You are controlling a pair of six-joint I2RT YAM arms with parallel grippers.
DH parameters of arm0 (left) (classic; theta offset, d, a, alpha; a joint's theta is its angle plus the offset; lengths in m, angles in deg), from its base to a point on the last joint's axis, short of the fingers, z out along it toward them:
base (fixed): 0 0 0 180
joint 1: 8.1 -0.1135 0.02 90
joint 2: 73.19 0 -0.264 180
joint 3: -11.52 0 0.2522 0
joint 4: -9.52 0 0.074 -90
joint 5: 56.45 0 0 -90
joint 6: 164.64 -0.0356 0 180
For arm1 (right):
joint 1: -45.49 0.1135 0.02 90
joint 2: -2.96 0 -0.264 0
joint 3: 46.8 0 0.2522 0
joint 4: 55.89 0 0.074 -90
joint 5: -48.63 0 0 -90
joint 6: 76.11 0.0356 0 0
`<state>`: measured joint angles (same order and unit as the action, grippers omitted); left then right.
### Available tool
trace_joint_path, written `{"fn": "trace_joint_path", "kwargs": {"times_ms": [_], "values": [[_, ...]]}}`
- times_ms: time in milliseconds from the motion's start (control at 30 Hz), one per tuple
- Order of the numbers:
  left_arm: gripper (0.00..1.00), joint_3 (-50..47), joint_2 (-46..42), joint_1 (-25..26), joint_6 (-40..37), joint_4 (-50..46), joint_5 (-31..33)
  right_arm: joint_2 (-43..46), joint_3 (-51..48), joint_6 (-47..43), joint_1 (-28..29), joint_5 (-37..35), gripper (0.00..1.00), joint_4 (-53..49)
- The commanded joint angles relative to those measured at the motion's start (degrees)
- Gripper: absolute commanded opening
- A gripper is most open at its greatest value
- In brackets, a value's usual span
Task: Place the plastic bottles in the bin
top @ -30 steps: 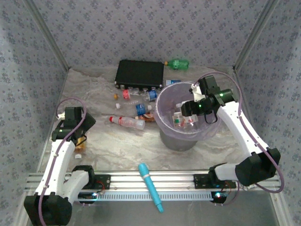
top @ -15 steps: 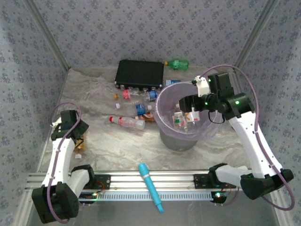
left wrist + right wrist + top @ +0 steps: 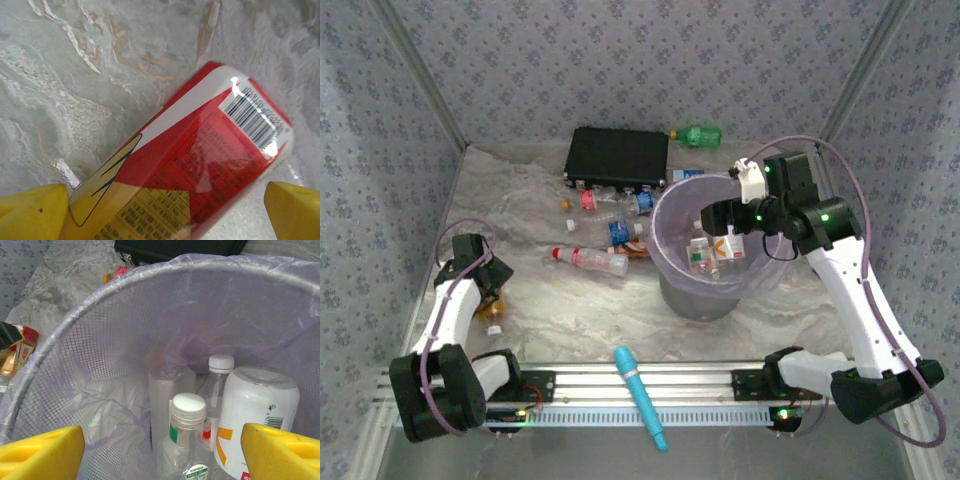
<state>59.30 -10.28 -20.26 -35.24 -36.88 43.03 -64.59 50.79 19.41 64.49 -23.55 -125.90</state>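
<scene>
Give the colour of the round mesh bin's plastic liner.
Pale lilac liner; best in right wrist view.

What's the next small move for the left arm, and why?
Probably lower slightly and close the left gripper on the red-labelled bottle: it lies on the table between the open fingers, apparently not yet gripped.

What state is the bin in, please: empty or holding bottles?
Holding bottles. In the right wrist view, a white bottle with an orange mark and a clear white-capped bottle stand inside the lined bin.
</scene>
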Motion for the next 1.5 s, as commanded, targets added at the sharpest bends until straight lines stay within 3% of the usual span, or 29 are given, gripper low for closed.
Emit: {"fn": "trace_joint_path", "kwargs": {"times_ms": [0,100,367,967,1100,1333,1467], "values": [[1.00,0.76,2.60,-0.31,-1.70,2.17,-5.54,-0.04,0.24,0.82,-0.22,0.78,0.83,0.97],[1.00,-0.48,3.70,0.45,-0.08,4.27,-7.71,-0.06,0.11,0.91,-0.20,0.63,0.83,1.06],[1.00,-1.12,4.28,8.34,5.10,4.96,-7.42,-0.65,-0.15,1.08,-0.20,0.28,0.83,1.53],[1.00,-11.12,-0.53,10.07,17.42,11.75,-8.66,-0.98,-1.56,1.24,-0.20,-0.50,0.83,2.26],[0.94,-11.26,-1.30,10.11,17.64,11.55,-8.51,-1.01,-1.91,1.80,-0.23,-0.45,0.83,2.80],[0.74,-11.27,-2.79,10.14,18.08,11.21,-8.60,-1.34,-2.03,3.06,-0.23,-0.93,0.83,3.82],[0.68,-10.09,-3.97,10.10,17.25,10.13,-8.59,-1.08,-2.55,4.13,-0.63,-1.26,0.90,4.51]]}}
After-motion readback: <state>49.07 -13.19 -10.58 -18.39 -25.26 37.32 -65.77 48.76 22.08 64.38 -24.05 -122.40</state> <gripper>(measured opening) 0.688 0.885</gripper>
